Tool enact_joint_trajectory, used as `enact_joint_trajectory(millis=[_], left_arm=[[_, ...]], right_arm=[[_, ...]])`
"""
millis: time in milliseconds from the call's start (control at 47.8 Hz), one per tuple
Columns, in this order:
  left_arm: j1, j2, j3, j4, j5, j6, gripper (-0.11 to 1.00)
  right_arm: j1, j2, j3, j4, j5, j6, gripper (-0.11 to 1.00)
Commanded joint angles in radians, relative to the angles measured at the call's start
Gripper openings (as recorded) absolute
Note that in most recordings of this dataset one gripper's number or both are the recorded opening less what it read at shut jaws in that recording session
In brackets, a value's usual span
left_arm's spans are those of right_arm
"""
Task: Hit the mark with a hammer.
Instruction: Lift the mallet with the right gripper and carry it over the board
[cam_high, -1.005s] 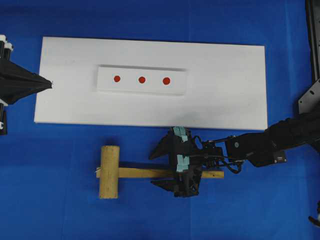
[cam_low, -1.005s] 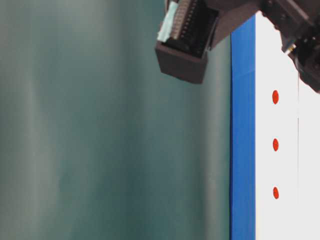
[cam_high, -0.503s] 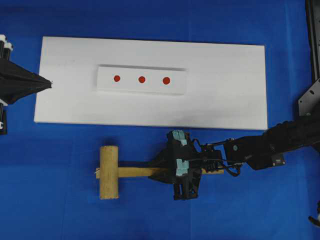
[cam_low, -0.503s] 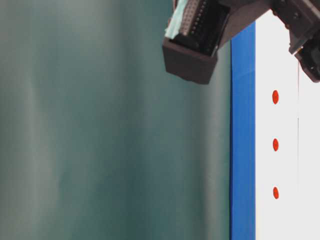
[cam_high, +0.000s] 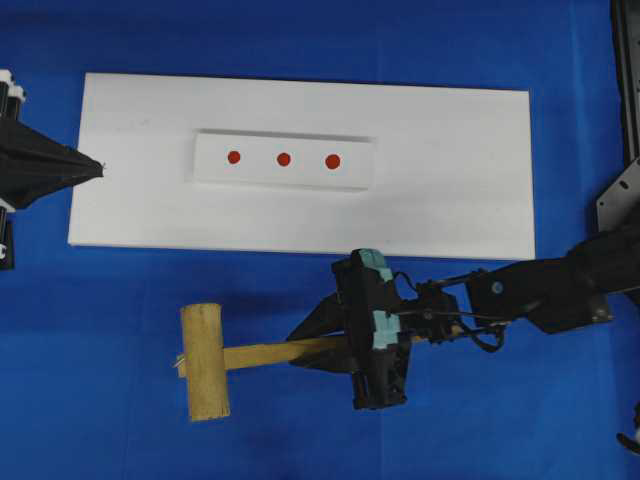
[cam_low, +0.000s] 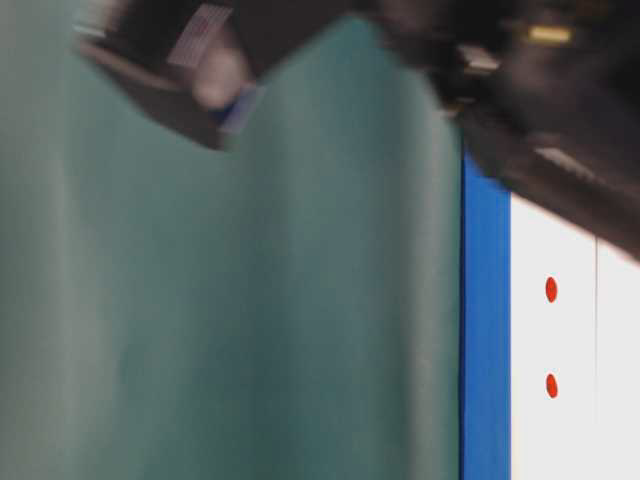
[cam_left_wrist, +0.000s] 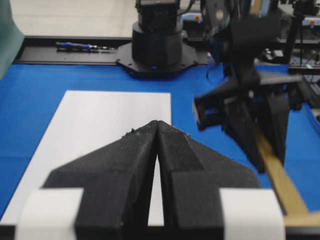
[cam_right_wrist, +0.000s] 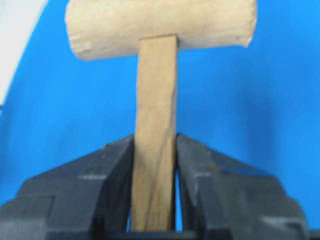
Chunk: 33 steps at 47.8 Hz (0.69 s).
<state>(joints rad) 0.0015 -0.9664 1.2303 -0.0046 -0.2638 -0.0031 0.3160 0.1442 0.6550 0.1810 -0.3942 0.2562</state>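
Note:
The hammer is a light wooden mallet; its thick head (cam_high: 203, 361) is left of its flat handle (cam_high: 270, 354), held up above the blue cloth in front of the board. My right gripper (cam_high: 312, 351) is shut on the handle near its middle. In the right wrist view the jaws (cam_right_wrist: 155, 145) clamp the handle (cam_right_wrist: 156, 95) with the head (cam_right_wrist: 160, 25) beyond them. Three red marks (cam_high: 283, 159) sit in a row on a small white strip (cam_high: 355, 172) on the white board (cam_high: 450, 190). My left gripper (cam_high: 95, 168) is shut and empty at the board's left edge, as its wrist view (cam_left_wrist: 158, 125) shows.
The right arm (cam_high: 540, 295) stretches in from the right over the cloth. In the table-level view a blurred dark arm (cam_low: 520, 90) fills the top, with two red marks (cam_low: 551, 289) visible below it. An arm base (cam_left_wrist: 157, 42) stands at the far end.
My right gripper has closed on the handle. The hammer has shifted left and toward the front and now tilts. The arm now covers one red mark in the table-level view.

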Motion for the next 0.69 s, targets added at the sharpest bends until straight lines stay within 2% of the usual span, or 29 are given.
enact_joint_trajectory(millis=[0, 188, 377, 524, 670], left_arm=[[-0.003, 0.003, -0.011, -0.002, -0.005, -0.002, 0.00], [-0.005, 0.002, -0.011, -0.002, -0.002, -0.002, 0.00], [-0.003, 0.003, -0.011, -0.002, 0.008, -0.002, 0.00], [-0.003, 0.002, -0.011, -0.003, 0.009, -0.002, 0.00], [-0.005, 0.003, -0.011, -0.002, 0.021, -0.002, 0.00]], right_arm=[[-0.009, -0.081, -0.009, 0.000, 0.035, -0.009, 0.10], [-0.020, -0.172, -0.009, 0.000, 0.104, -0.043, 0.10], [-0.052, -0.183, -0.009, -0.002, 0.114, -0.055, 0.10], [-0.109, -0.184, -0.006, -0.003, 0.114, -0.077, 0.10], [-0.187, -0.198, 0.005, -0.005, 0.114, -0.143, 0.10]])
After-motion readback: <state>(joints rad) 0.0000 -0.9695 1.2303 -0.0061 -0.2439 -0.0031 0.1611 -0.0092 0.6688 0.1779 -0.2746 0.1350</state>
